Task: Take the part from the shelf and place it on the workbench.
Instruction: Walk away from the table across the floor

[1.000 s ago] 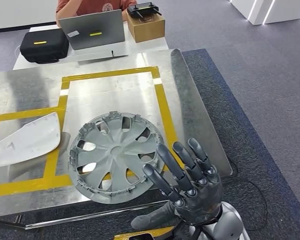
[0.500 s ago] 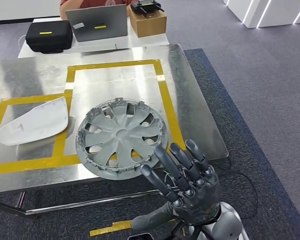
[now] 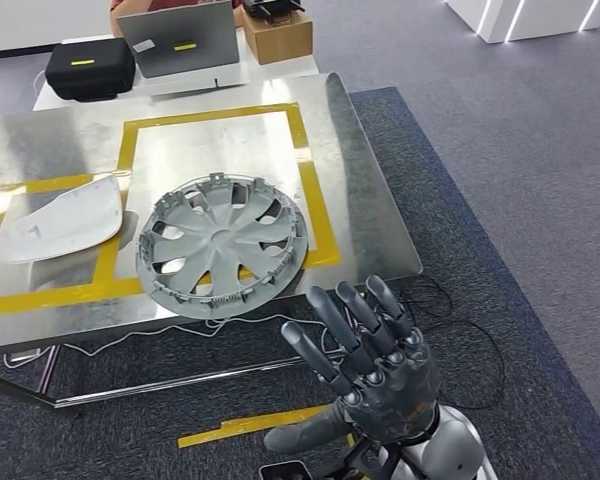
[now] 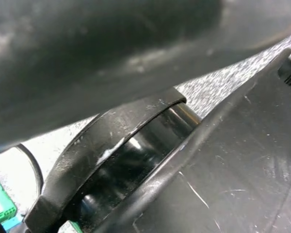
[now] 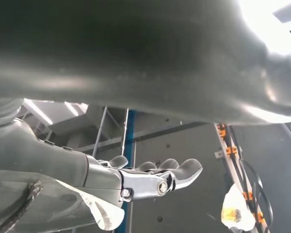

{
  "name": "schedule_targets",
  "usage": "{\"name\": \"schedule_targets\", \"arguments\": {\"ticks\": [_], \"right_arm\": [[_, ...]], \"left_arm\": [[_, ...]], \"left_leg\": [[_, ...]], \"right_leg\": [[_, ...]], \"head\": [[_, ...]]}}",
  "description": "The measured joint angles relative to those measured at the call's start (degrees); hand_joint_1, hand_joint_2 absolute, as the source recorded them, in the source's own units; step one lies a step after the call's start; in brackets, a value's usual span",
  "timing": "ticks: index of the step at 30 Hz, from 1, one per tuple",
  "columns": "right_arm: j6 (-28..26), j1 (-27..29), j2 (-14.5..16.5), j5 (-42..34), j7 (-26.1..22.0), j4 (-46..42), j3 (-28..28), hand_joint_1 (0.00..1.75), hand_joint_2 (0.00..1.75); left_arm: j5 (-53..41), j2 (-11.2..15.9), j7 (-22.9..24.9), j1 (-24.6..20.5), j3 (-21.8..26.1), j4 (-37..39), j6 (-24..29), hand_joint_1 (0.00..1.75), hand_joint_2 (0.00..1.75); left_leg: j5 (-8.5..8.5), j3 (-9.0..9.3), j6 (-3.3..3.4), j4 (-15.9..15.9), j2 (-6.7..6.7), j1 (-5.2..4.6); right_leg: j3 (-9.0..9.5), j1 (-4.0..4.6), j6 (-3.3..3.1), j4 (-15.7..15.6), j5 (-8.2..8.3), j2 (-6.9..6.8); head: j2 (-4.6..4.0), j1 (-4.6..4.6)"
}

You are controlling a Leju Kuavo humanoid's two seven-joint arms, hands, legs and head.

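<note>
1. One grey plastic wheel cover with curved spokes [image 3: 221, 246] lies flat on the shiny metal desk [image 3: 357, 190], its near rim overlapping the yellow tape square [image 3: 307, 190] marked there; by the look of it, the part is already set down.
2. Being round, it has no long axis. It lies ahead and to the left of the right robot hand [image 3: 365, 375], well apart from it.
3. That robot hand is raised below the desk's near edge, fingers spread and holding nothing.
4. Whether the left robot hand is spread or closed I cannot tell.
5. Beside the cover, to its left, rests a white curved plastic panel [image 3: 55, 220].
6. Beyond the desk stand a black case [image 3: 89, 68] and a brown cardboard box [image 3: 276, 35] with a dark device on top; what is inside either I cannot tell.
</note>
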Motion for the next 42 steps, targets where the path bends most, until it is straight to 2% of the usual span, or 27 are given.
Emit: {"name": "schedule_targets", "arguments": {"ticks": [1,2,4,6,7,10,12,14,15,16,17,18,20,22,23,25,26,28,30,31,33,35,37,38,40,41,42], "right_arm": [[0.0,0.15,0.02,0.01,-0.13,0.22,-0.31,0.0,0.0],[-0.01,0.3,0.07,0.01,-0.28,0.42,-0.63,0.0,0.0],[-0.01,0.54,0.24,0.01,-0.52,0.7,-1.2,0.0,0.0],[-0.01,0.62,0.44,0.0,-0.64,0.86,-1.52,0.0,0.0],[-0.01,0.69,0.55,0.0,-0.88,0.96,-1.7,0.0,0.0],[-0.01,2.31,1.6,-0.01,-2.7,1.62,-4.75,0.0,0.0],[-0.01,4.17,2.44,-0.03,-2.85,2.82,-8.87,0.0,0.0],[-0.01,5.8,2.73,-0.03,-1.34,4.48,-12.75,0.0,0.0],[0.01,6.59,2.73,-0.05,0.15,5.5,-14.46,0.0,0.0],[0.03,7.31,2.73,-0.22,1.66,6.67,-15.98,0.0,0.0],[0.04,8.0,2.73,-0.64,2.85,7.97,-17.51,0.0,0.0],[0.04,8.58,2.73,-0.97,3.79,9.27,-18.98,0.0,0.0],[0.01,9.69,2.73,-1.07,6.11,11.82,-21.54,0.0,0.0],[-0.02,10.63,2.68,-0.56,10.73,14.4,-23.0,0.0,0.0],[-0.05,11.05,2.63,-0.65,13.52,16.29,-23.61,0.0,0.0],[-0.07,11.56,2.54,-2.09,17.75,22.46,-25.97,0.0,0.0],[-0.05,11.52,2.57,-3.72,17.86,26.95,-28.36,0.0,0.0],[-0.02,10.93,3.0,-6.42,12.49,36.2,-35.71,0.0,0.0],[-0.03,9.47,4.14,-5.95,5.07,44.1,-45.03,0.0,0.0],[0.0,8.33,4.85,-4.72,3.33,47.91,-49.74,0.0,0.0],[1.86,5.32,5.61,-3.07,6.8,57.77,-58.1,0.0,0.0],[9.09,1.75,5.42,-4.69,17.66,70.57,-65.31,0.0,0.0],[17.28,-0.98,5.12,-7.13,26.36,81.51,-71.39,0.0,0.0],[19.35,-1.74,5.06,-7.64,27.95,85.18,-73.64,0.0,0.0],[20.13,-2.87,5.03,-7.93,27.93,90.99,-76.72,0.0,0.0],[20.14,-3.45,4.99,-8.0,27.76,93.25,-77.84,0.0,0.0],[20.15,-4.05,4.88,-8.06,27.67,95.41,-78.94,0.0,0.0]], "left_arm": [[-0.03,-0.02,-0.01,0.0,0.01,0.0,0.02,0.0,0.0],[-0.06,-0.04,-0.01,0.0,0.01,0.0,0.04,0.0,0.0],[-0.1,-0.07,-0.01,-0.01,0.01,-0.01,0.11,0.0,0.0],[-0.13,-0.06,-0.03,-0.1,0.01,-0.01,0.17,0.0,0.0],[-0.14,-0.1,-0.06,-0.14,0.01,-0.01,0.18,0.0,0.0],[-0.1,-0.26,-0.32,-0.05,0.11,0.0,0.13,0.0,0.0],[0.07,-0.34,-0.62,0.04,0.32,0.0,0.14,0.0,0.0],[0.34,-0.42,-0.9,0.08,0.72,0.0,0.24,0.0,0.0],[0.49,-0.43,-1.01,0.14,0.97,0.0,0.3,0.0,0.0],[0.68,-0.43,-1.1,0.22,1.2,0.0,0.34,0.0,0.0],[0.97,-0.43,-1.18,0.32,1.36,0.0,0.38,0.0,0.0],[1.3,-0.43,-1.28,0.42,1.44,0.0,0.42,0.0,0.0],[2.02,-0.43,-1.66,0.63,1.46,0.0,0.68,0.0,0.0],[2.47,-0.46,-2.12,0.83,1.55,0.0,1.16,0.0,0.0],[2.69,-0.48,-2.28,0.93,1.65,0.0,1.41,0.0,0.0],[3.31,-0.48,-2.58,1.17,1.91,0.01,1.91,0.0,0.0],[3.57,-0.46,-2.71,1.3,2.12,0.02,2.15,0.0,0.0],[3.95,-0.42,-2.94,1.68,2.62,0.04,2.45,0.0,0.0],[4.08,-0.38,-3.02,2.06,2.96,0.04,2.48,0.0,0.0],[4.09,-0.35,-3.03,2.17,3.09,0.04,2.55,0.0,0.0],[4.07,-0.29,-3.03,2.23,3.49,0.04,2.88,0.0,0.0],[3.87,-0.26,-3.19,2.18,3.89,0.04,3.2,0.0,0.0],[3.63,-0.25,-3.45,2.12,4.15,0.04,3.28,0.0,0.0],[3.58,-0.24,-3.55,2.1,4.21,0.04,3.29,0.0,0.0],[3.57,-0.22,-3.67,2.09,4.26,0.05,3.3,0.0,0.0],[3.57,-0.22,-3.72,2.03,4.27,0.05,3.28,0.0,0.0],[3.57,-0.22,-3.74,1.97,4.28,0.06,3.26,0.0,0.0]], "left_leg": [[-0.2,0.36,0.02,1.67,-0.01,0.02],[0.66,1.66,0.17,1.23,-0.03,0.01],[3.3,6.86,0.93,-5.51,-0.18,-0.13],[4.03,11.83,1.83,-13.53,-0.44,-0.43],[3.96,12.97,2.14,-15.7,-0.55,-0.6],[4.97,12.61,2.9,-17.0,-0.47,-0.68],[6.07,11.72,3.62,-17.31,-0.29,-0.48],[6.99,10.26,4.07,-17.01,-0.19,-0.58],[7.48,9.38,4.14,-16.81,-0.13,-0.65],[7.96,8.52,4.13,-16.62,-0.04,-0.7],[8.43,7.65,4.09,-16.4,0.04,-0.73],[8.83,6.84,4.01,-16.16,0.1,-0.73],[9.51,5.4,3.7,-15.47,0.13,-0.8],[10.23,4.48,3.23,-14.86,0.16,-0.93],[10.66,4.26,2.97,-14.77,0.18,-0.95],[11.17,4.09,2.45,-14.76,0.1,-0.85],[10.27,3.81,2.13,-14.24,-0.01,-0.8],[5.37,2.56,1.44,-9.81,-0.22,-0.55],[0.03,1.13,0.88,-2.32,-0.26,-0.12],[-0.91,0.97,0.71,0.45,-0.26,0.04],[1.0,3.17,0.7,0.48,-0.27,0.18],[3.69,8.61,0.94,-6.51,-0.42,0.18],[3.53,13.21,1.34,-13.82,-0.7,0.02],[2.99,14.13,1.58,-15.66,-0.78,-0.15],[3.4,13.74,2.4,-16.59,-0.54,-0.3],[4.01,13.26,2.9,-16.77,-0.33,-0.3],[4.73,12.61,3.43,-16.97,-0.13,-0.26]], "right_leg": [[-0.73,0.09,0.02,0.16,0.6,0.01],[-1.62,0.18,0.05,0.37,1.14,0.03],[-3.15,0.34,0.18,0.78,2.04,0.12],[-4.24,0.51,0.61,0.98,2.91,0.19],[-4.56,0.49,0.94,0.96,3.35,0.17],[-5.15,0.35,2.11,0.97,3.87,0.15],[-6.51,0.29,2.71,4.05,0.56,0.25],[-8.72,0.15,3.14,11.09,-4.82,0.3],[-9.5,0.11,3.31,14.63,-6.61,0.29],[-9.63,0.1,3.46,16.83,-7.14,0.28],[-8.85,0.09,3.56,17.22,-6.5,0.27],[-7.06,0.08,3.6,15.49,-4.96,0.26],[-1.28,0.09,3.54,7.67,-2.54,0.22],[3.02,0.19,3.18,0.95,-2.67,0.26],[3.64,0.31,2.96,-0.42,-3.05,0.29],[3.02,0.3,2.14,-0.86,-2.47,0.13],[2.64,0.21,1.59,-1.0,-2.04,-0.03],[1.9,-0.03,0.58,-1.13,-0.99,-0.48],[0.77,-0.06,0.3,-0.84,0.05,-0.68],[-0.09,-0.07,0.33,-0.61,0.59,-0.7],[-1.82,-0.14,0.57,-0.09,1.58,-0.66],[-3.18,-0.17,1.0,0.41,2.34,-0.59],[-4.08,-0.09,1.58,0.93,3.06,-0.54],[-4.41,-0.11,1.93,1.06,3.5,-0.51],[-4.92,-0.32,2.73,1.03,4.34,-0.29],[-5.32,-0.43,3.06,1.31,3.82,-0.14],[-5.98,-0.5,3.31,2.46,2.2,0.0]], "head": [[0.0,0.0],[0.0,0.01],[0.0,0.01],[0.01,0.02],[0.01,0.03],[0.0,0.05],[0.0,0.28],[0.0,0.48],[0.0,0.48],[0.0,0.46],[0.0,0.46],[0.0,0.46],[0.0,0.49],[0.0,0.46],[0.0,0.44],[0.0,0.47],[0.0,0.48],[0.0,0.37],[0.0,0.2],[0.0,0.18],[0.0,0.14],[0.0,0.15],[0.0,0.23],[0.0,0.24],[0.0,0.18],[0.0,0.14],[0.0,0.21]]}}
